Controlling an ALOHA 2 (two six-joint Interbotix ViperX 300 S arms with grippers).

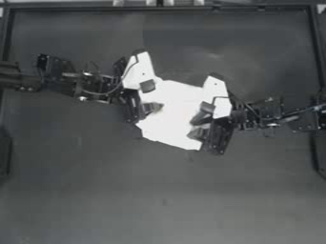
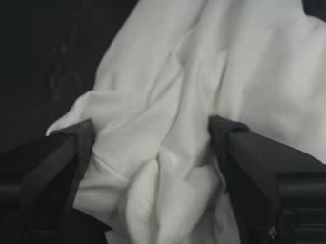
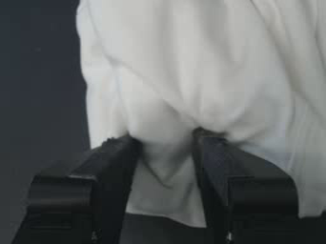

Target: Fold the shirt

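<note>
Shirt [image 1: 175,112] lies bunched near the worktop [image 1: 159,200] centre, a little toward the far edge, long axis running roughly between the two arms. Both equally near: each is at its own end of the cloth.

Left claw [image 1: 147,97]: jaws partly open, straddling a gathered ridge of fabric [image 2: 166,157]; cloth fills the gap, but a firm pinch is hard to confirm.

Right claw [image 1: 202,124]: jaws narrower, a fold of hem [image 3: 166,143] caught between them, likely gripped.
</note>
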